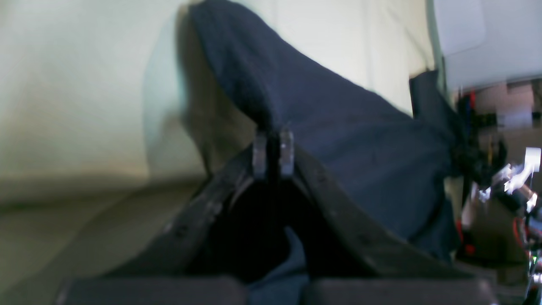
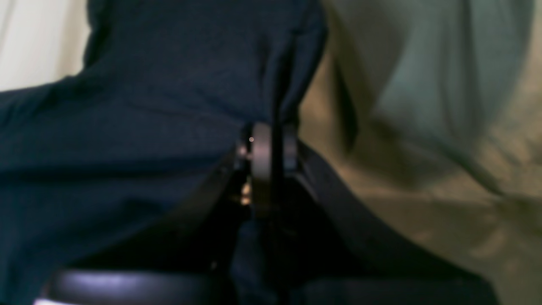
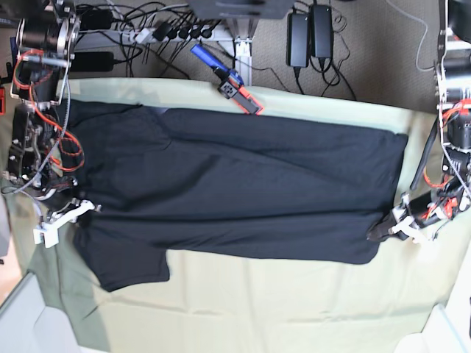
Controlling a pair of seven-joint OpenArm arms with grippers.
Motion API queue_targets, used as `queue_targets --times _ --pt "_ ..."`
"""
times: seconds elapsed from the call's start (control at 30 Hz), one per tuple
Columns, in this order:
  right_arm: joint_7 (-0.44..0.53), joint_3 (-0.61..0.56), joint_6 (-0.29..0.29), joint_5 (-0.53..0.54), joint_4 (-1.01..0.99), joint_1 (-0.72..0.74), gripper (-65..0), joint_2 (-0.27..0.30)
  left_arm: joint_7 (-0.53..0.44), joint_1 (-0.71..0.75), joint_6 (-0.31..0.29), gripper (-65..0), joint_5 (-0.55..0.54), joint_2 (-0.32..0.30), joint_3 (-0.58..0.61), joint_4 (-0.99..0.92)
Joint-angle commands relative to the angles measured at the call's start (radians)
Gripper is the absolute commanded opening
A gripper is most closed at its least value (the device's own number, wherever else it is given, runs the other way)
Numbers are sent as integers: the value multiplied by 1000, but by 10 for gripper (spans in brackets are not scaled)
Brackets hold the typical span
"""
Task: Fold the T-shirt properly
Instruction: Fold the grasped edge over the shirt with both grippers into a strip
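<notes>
Two grippers frame your scene, each pinching an end of the T-shirt (image 3: 235, 191), a soft, matte black garment lying long across the pale green cloth (image 3: 294, 301). At the base view's left, your right gripper (image 3: 73, 209) has its jaws clamped on a bunched fold of dark fabric beside the short sleeve. At the right, your left gripper (image 3: 381, 229) bites the shirt's corner, lifting a draped, tent-like ridge off the smooth cloth.
</notes>
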Motion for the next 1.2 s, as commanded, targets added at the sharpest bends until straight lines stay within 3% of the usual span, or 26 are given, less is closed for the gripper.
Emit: queue_targets --times 0.0,0.1,0.23,0.4,0.43,0.5,0.53,0.63,0.77,0.9,1.17 --pt "21 6 41 16 45 1 -650 28 14 -9 -23 -650 -48 -24 -4 50" --pt "18 9 41 16 121 -60 -650 47 44 44 -23 -650 -101 -55 -5 158" --pt "14 10 41 16 180 -124 -650 60 53 88 -23 -650 -94 -86 -4 258" --pt "14 11 41 15 179 -161 -650 54 66 113 -23 -650 -91 -83 -4 276" --pt "14 11 40 13 178 -164 -543 54 66 114 -23 -650 -92 -82 -4 276" --pt "14 11 40 8 178 -167 -260 54 66 117 -23 -650 -91 -82 -4 276" --pt "14 11 40 0 179 -166 -197 54 66 116 -23 -650 -91 -82 -4 276" --pt "14 32 37 -22 199 -163 -204 54 66 117 -23 -650 -90 -83 -4 276" --pt "14 151 37 -18 268 -146 -204 37 67 117 -23 -650 -91 -83 -4 276" --pt "22 235 36 -22 245 -66 -204 38 134 117 -23 -650 -92 -83 -4 276" --pt "182 173 36 -115 -184 222 -204 29 152 122 -23 -650 -106 -83 -4 276"
